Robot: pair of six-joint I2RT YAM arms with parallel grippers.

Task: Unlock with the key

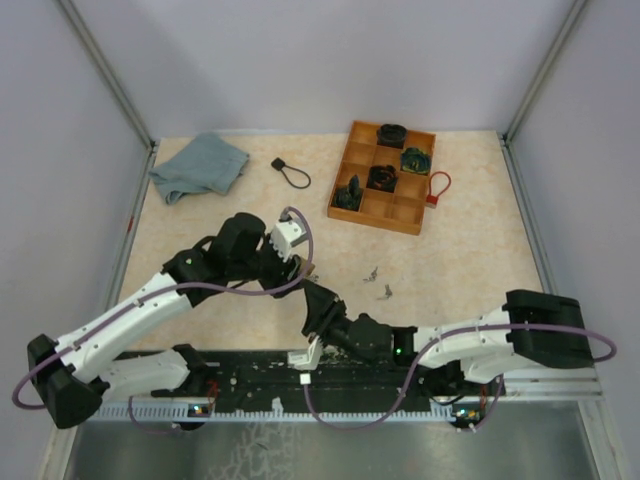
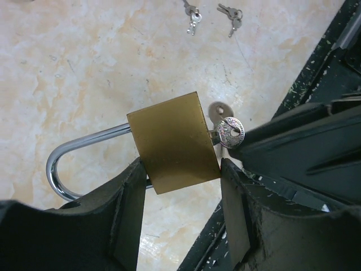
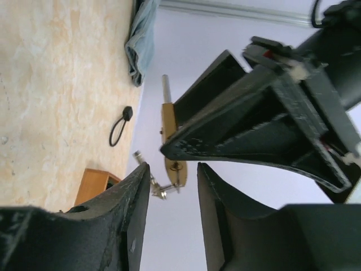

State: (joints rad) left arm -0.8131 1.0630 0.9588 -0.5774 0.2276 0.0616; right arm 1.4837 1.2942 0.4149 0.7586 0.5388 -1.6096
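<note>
The square brass padlock (image 2: 172, 144) is clamped by its side edges in the left gripper (image 2: 181, 169); likely heavy, rigid, slick. The small silver key (image 2: 228, 131) is seated in it, just ahead of the right gripper (image 3: 172, 175), whose jaws are apart. The flat bow should be pinched.

Bright even light, soft shadows (foreground blurry).

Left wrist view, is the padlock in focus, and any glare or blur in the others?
Left wrist: padlock sharp, bright glints on its shackle. Right wrist: near fingers dark and soft. Top external: even light, faint shadows.
</note>
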